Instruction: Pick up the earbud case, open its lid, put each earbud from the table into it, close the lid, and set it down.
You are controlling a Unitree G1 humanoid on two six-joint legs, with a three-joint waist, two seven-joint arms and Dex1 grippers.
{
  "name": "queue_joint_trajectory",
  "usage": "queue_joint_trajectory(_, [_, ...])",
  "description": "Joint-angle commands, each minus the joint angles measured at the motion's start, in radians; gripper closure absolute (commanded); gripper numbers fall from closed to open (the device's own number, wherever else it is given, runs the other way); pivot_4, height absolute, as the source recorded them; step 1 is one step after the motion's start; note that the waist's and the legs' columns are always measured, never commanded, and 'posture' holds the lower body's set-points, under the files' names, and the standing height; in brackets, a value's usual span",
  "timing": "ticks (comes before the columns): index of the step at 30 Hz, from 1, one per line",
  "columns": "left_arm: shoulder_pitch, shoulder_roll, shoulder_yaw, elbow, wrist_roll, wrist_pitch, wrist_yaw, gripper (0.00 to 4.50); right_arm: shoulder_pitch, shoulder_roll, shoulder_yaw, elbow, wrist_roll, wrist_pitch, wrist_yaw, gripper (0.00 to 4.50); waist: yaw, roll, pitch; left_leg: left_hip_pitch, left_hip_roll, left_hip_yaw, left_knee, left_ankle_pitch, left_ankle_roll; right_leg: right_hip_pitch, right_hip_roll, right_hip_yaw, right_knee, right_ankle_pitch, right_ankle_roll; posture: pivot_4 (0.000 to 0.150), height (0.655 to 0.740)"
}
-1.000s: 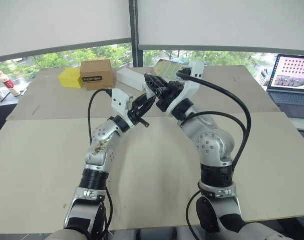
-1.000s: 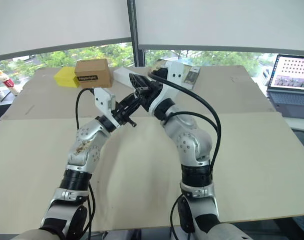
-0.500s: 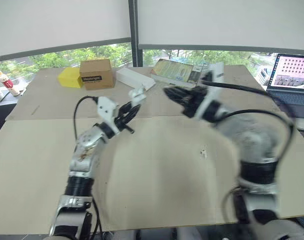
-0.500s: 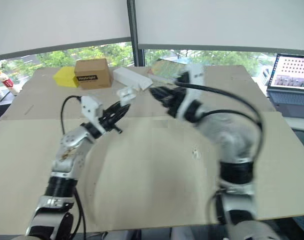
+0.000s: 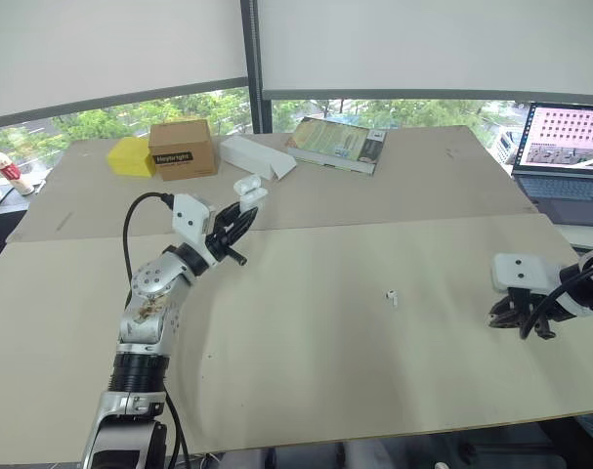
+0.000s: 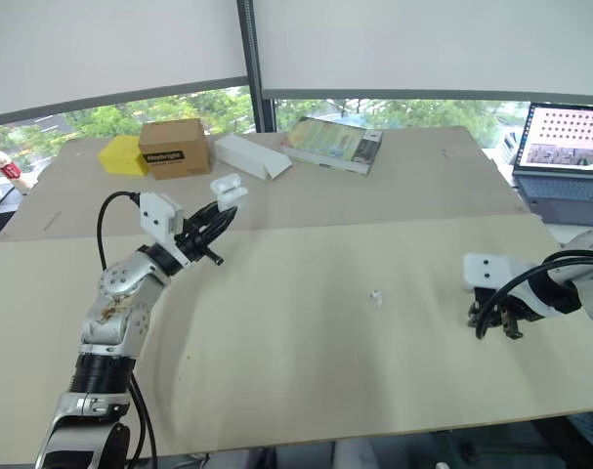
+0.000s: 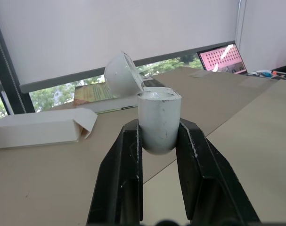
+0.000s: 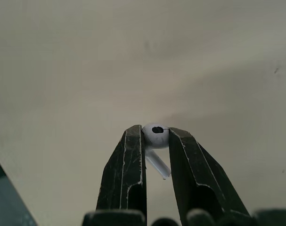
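My left gripper [image 5: 241,208] is shut on the white earbud case [image 5: 247,190], holding it above the table's left part. Its lid [image 7: 120,75] is hinged open and the case body [image 7: 158,120] sits between the two black fingers [image 7: 126,160]. Far to the right, my right gripper [image 5: 518,319] hangs low over the table, pointing down. It is shut on a white earbud [image 8: 155,135], whose stem slants between the fingers. A second white earbud [image 5: 392,296] lies on the table between the two arms.
Along the far edge stand a brown box [image 5: 183,149], a yellow block [image 5: 132,154], a white carton [image 5: 257,156] and a book [image 5: 340,144]. An open laptop [image 5: 565,156] sits at the right edge and a bottle [image 5: 5,166] at the far left.
My right arm has swung away from the case, out to the right and down near the tabletop. My left arm has drawn back to the left, still holding the open case.
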Motion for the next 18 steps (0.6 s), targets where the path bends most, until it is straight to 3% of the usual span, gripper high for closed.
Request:
queue_joint_trajectory(1, [0.021,0.011,0.015,-0.067,0.000,0.010,0.020,4.00,-0.024,0.019,-0.007,0.055,-0.083,-0.082,0.026,4.14,0.006,0.000,0.000,-0.001,0.000,0.000,0.000,0.000,0.000,-0.001,0.000,0.000,0.000,0.000,0.000,0.150,0.7400])
queue_joint_trajectory(18, [0.062,0.034,0.027,-0.133,-0.010,0.064,0.046,4.00,0.017,0.138,-0.031,0.205,-0.198,-0.190,0.036,4.14,0.040,0.000,0.000,-0.002,-0.002,-0.001,0.001,0.001,-0.002,0.000,-0.002,-0.001,0.000,0.000,0.000,0.150,0.7400])
